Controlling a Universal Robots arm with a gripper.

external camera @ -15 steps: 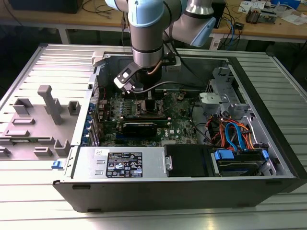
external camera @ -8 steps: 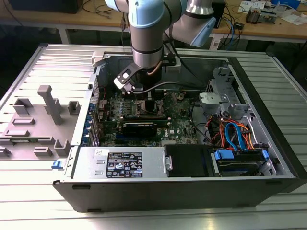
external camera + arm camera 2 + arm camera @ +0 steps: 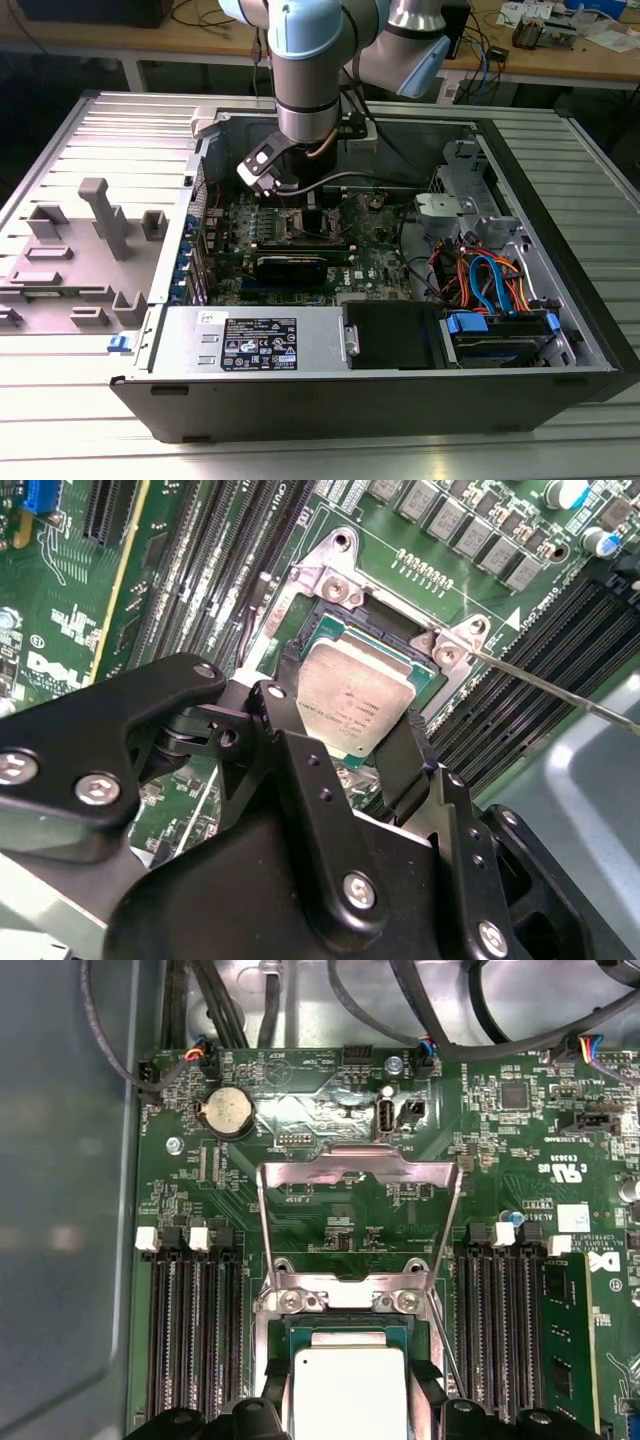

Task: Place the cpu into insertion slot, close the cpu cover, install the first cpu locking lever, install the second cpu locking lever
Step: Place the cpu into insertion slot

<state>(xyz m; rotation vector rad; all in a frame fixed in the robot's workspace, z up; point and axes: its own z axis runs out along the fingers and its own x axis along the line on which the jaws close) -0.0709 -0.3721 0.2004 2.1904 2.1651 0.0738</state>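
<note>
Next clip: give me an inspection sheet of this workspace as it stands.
Surface: slatted metal table carrying an open computer case.
Job's things: the cpu at the insertion slot, whether seated unclear; the cpu cover swung open; a locking lever unlatched.
Clutter: grey fixture block on the exterior view's left.
Grippers: the gripper closed on the cpu's edges.
Cables: orange and blue cables inside the case.
Surroundings: wooden bench behind, with wires on it.
</note>
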